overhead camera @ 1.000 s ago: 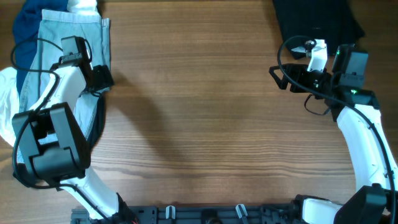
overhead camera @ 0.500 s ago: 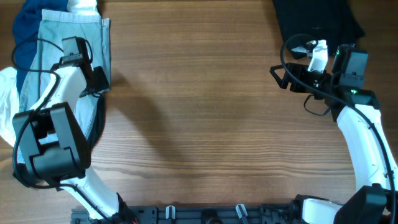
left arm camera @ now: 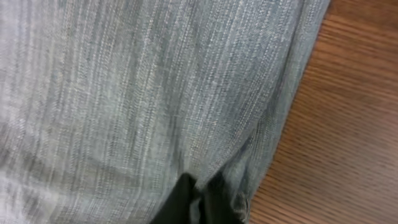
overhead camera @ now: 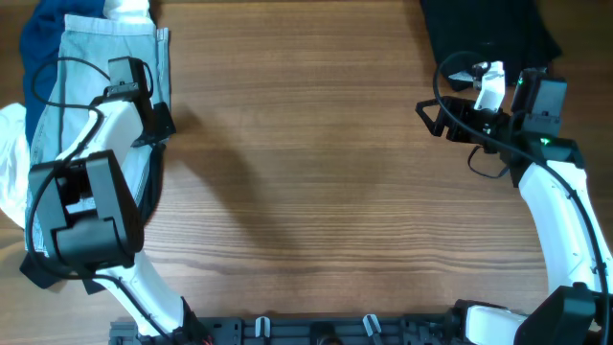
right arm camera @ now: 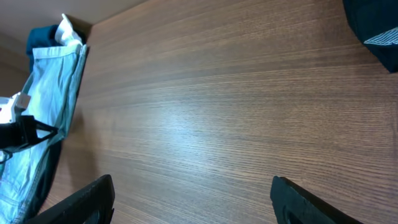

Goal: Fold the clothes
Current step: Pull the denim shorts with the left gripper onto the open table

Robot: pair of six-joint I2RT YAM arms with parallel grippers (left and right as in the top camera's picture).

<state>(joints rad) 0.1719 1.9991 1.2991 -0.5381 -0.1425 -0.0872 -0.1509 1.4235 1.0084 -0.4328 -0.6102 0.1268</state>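
Note:
The clothes lie in a pile at the table's left edge. Pale-blue denim shorts point(overhead camera: 96, 57) top the pile, over a navy garment point(overhead camera: 40, 38) and a white one point(overhead camera: 11, 158). My left gripper point(overhead camera: 158, 125) sits at the shorts' right edge. In the left wrist view it point(left arm camera: 200, 200) is shut, with a fold of the denim point(left arm camera: 137, 93) pinched between the black fingertips. My right gripper point(overhead camera: 431, 115) hovers open over bare wood at the right and holds nothing. Its fingers point(right arm camera: 87, 199) stand wide apart. The shorts point(right arm camera: 43, 106) show far left in that view.
A black garment point(overhead camera: 488, 29) lies at the back right, just behind the right arm; its corner point(right arm camera: 376, 28) shows in the right wrist view. Bare wooden tabletop point(overhead camera: 306, 172) spans the middle. A rail with clips point(overhead camera: 316, 331) runs along the front edge.
My left gripper has closed from open onto the edge of the denim shorts and shifted slightly to the right. The right arm has stayed still.

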